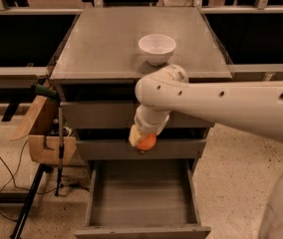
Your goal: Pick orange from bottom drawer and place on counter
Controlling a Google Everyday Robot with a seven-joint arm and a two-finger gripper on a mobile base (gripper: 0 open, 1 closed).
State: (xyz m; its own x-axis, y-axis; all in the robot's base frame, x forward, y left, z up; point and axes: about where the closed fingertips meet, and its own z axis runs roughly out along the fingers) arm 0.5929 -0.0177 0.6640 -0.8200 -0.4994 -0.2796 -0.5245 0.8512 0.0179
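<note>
Orange [147, 142] sits clamped in the hand [141, 138], though lifting might knock it loose against the counter [106, 49] edge just above.

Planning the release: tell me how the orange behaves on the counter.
Round and smooth, the orange in the gripper, before the middle drawer, will probably roll on the flat counter. It shows no denting, so seems firm.

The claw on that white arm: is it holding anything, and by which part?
Yes. The gripper holds the orange, clasped around its upper half from above, in the air over the open bottom drawer.
</note>
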